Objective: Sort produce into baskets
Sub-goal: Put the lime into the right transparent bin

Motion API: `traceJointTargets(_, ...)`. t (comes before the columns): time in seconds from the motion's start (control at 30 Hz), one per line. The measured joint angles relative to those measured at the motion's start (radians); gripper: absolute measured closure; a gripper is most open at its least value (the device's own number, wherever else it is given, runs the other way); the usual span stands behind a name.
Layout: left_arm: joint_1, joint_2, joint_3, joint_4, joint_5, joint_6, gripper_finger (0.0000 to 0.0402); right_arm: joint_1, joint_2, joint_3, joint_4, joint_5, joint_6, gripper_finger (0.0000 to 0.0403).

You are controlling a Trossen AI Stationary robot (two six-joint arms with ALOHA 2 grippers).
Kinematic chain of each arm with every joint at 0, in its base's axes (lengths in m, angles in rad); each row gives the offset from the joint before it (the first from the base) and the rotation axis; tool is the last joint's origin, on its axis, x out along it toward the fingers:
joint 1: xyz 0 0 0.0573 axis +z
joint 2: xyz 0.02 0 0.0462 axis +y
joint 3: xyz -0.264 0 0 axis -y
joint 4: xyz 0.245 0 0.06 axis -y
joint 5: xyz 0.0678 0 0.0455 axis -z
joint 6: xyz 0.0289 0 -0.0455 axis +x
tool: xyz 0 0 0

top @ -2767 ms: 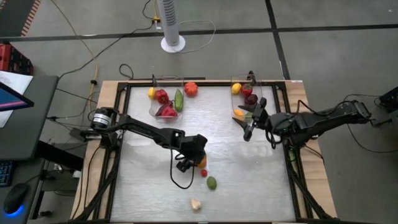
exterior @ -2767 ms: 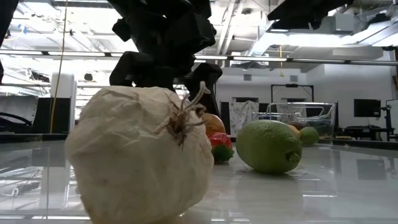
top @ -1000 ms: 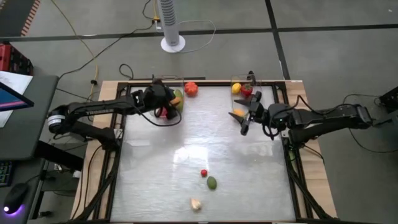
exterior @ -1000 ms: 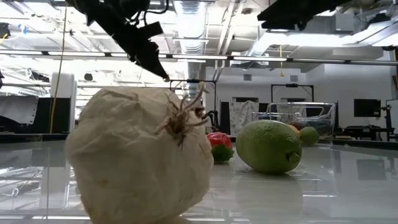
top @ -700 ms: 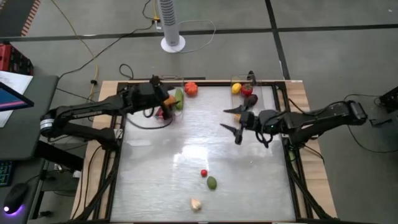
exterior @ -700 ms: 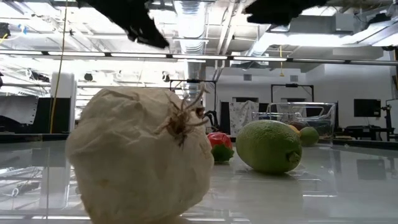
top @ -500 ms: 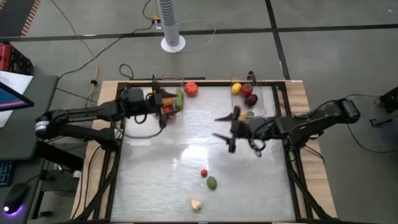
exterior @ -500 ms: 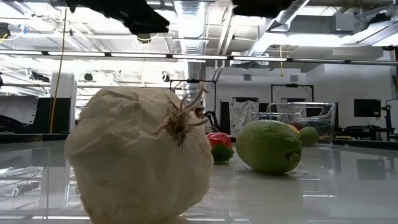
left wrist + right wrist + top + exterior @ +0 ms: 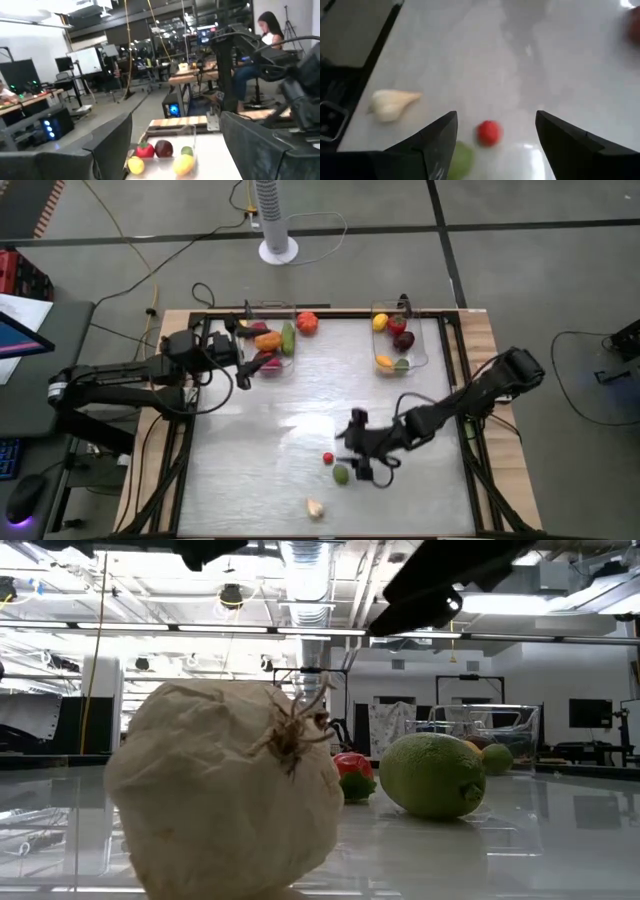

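Observation:
Three pieces lie on the table toward its near edge: a small red tomato (image 9: pixel 327 458), a green lime (image 9: pixel 341 474) and a pale garlic bulb (image 9: pixel 315 508). My right gripper (image 9: pixel 350 448) is open and empty, just right of the tomato. Its wrist view shows the tomato (image 9: pixel 489 132), lime (image 9: pixel 460 160) and garlic (image 9: pixel 390 104) ahead of the fingers. My left gripper (image 9: pixel 245 355) is open and empty at the left side of the left basket (image 9: pixel 290 365), which holds orange, green and red pieces. The right basket (image 9: pixel 424 350) holds several pieces.
A red tomato (image 9: pixel 307 322) lies on the table outside the left basket, by the far edge. The low view has the garlic (image 9: pixel 225 805) close up, with the lime (image 9: pixel 432 775) and small tomato (image 9: pixel 352 775) behind it. A person sits in the room beyond the table (image 9: pixel 267 30).
My left gripper has drawn back from over the left basket toward the table's left edge; an orange piece lies in the basket. My right gripper, open, has swung from beside the right basket toward the table's near edge and middle, down to the small tomato and lime.

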Motion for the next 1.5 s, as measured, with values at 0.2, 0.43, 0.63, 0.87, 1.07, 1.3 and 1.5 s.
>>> traceJointTargets(0.2,-0.013,-0.033,-0.002,-0.042,-0.006,-0.008,0.0111,0.071,0.134,0.076,0.016,0.012,0.094,0.0106)
traceJointTargets(0.43,-0.013,-0.028,-0.002,-0.061,-0.007,-0.05,0.0111,0.08,0.252,0.125,-0.005,0.017,0.132,0.0067)
traceJointTargets(0.63,-0.013,-0.022,-0.002,-0.087,-0.009,-0.075,0.0111,0.099,0.283,0.157,-0.077,0.028,0.182,0.0011)
traceJointTargets(0.87,-0.013,-0.022,-0.002,-0.129,-0.01,-0.079,0.0111,0.139,0.283,0.124,-0.123,0.119,0.225,0.0012)
traceJointTargets(1.07,-0.013,-0.022,-0.002,-0.131,-0.011,-0.08,0.0111,0.145,0.282,0.089,-0.092,0.128,0.229,0.0029)
traceJointTargets(1.3,-0.013,-0.022,-0.002,-0.139,-0.013,-0.081,0.0111,0.136,0.282,0.027,0.017,0.129,0.23,0.0037)
traceJointTargets(1.5,-0.013,-0.022,-0.002,-0.143,-0.013,-0.081,0.0111,0.126,0.3,0.027,0.022,0.137,0.228,0.0037)
